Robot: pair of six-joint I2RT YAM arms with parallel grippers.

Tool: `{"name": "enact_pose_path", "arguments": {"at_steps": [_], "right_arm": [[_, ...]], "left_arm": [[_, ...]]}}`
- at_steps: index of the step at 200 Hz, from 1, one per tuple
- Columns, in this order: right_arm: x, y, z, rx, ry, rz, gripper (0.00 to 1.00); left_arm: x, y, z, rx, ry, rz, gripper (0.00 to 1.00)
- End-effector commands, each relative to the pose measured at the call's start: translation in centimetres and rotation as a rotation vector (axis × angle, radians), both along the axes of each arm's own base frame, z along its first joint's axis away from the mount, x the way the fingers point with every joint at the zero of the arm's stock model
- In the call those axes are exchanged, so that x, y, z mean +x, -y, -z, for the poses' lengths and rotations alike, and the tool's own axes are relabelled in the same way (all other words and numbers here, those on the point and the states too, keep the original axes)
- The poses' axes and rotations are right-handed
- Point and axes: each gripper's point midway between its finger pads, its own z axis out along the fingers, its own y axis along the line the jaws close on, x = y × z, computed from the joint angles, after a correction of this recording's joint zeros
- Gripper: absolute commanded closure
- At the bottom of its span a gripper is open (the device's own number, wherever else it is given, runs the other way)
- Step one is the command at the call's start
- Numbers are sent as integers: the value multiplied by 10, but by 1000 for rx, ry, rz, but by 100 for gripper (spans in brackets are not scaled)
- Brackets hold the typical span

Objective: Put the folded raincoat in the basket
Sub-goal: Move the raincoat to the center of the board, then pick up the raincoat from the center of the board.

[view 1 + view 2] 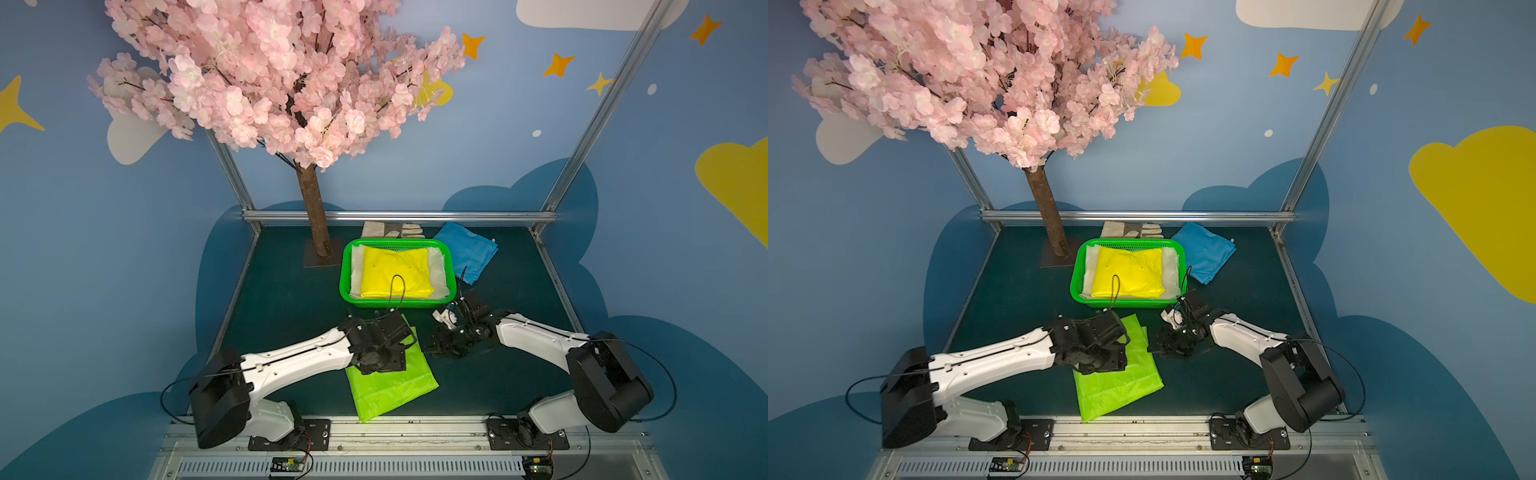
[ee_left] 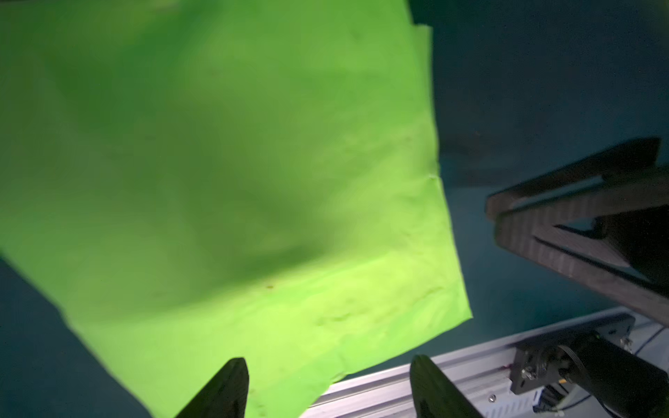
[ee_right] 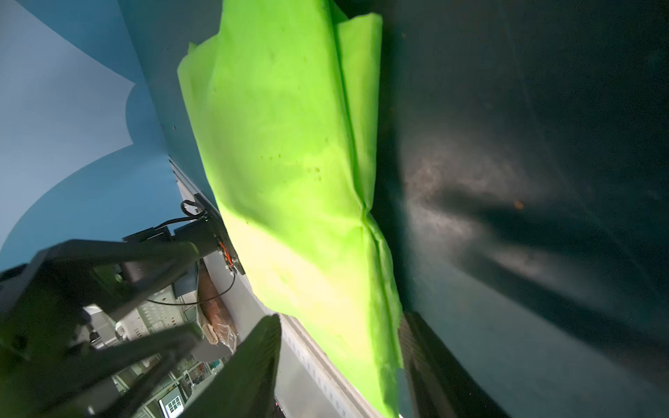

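Nearest the lens in both top views, two arm bases sit on a rail along the bottom edge. Above them, lower centre, the lime raincoat (image 1: 395, 384) lies folded on the dark table (image 1: 282, 299), outside the basket (image 1: 344, 282). The basket stands at centre and holds a yellow raincoat (image 1: 394, 272). The left arm (image 1: 299, 357) covers the lime raincoat's upper corner, and the right gripper (image 1: 442, 351) sits just right of it. A blue cloth (image 1: 465, 249) and gloves (image 1: 390, 229) lie beyond the basket.

The left wrist view shows the left gripper (image 2: 327, 365): its fingers stand wide apart at the bottom edge, with nothing between them and the raincoat beneath.

At the bottom of the right wrist view, the right gripper's fingers are parted, with the raincoat's edge visible in the gap. Whether they touch it I cannot tell.
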Motion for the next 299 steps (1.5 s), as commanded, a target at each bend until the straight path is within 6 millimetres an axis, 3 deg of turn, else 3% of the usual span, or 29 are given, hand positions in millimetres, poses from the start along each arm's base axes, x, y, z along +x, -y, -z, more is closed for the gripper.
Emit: {"name": "enact_pose_path", "arguments": {"at_steps": [1,22,55,92,130,144,164,201,238,268,299], "right_arm": [[13,-17,4,27,39,-16,45],[11,-27,19,25,12,-39,49],[7,-32,36,10,-16,-45,63],[9,-31,37,4,-12,-34,100],[21,-7,36,-3,-4,93,100],[14,5,43,-15,-23,120,100],[11,6,42,-15,-30,118,100],[9,8,43,-13,-30,125,100],[8,8,45,-16,-32,122,100],[6,5,43,-6,-26,112,100],[3,0,36,9,3,78,100]], "left_arm": [[-9,-41,13,14,-2,-96,27],[-13,-59,13,-55,30,-143,27],[-22,-79,23,-84,10,-192,27],[-24,-87,40,-116,-21,-230,27],[-13,-66,38,-226,6,-175,27],[-5,-55,33,-273,43,-137,27],[3,-50,32,-296,74,-131,28],[12,-44,49,-307,55,-144,33],[6,-47,70,-237,-34,-151,50],[2,-54,75,-223,-28,-170,58],[4,-56,74,-220,-16,-176,88]]}}
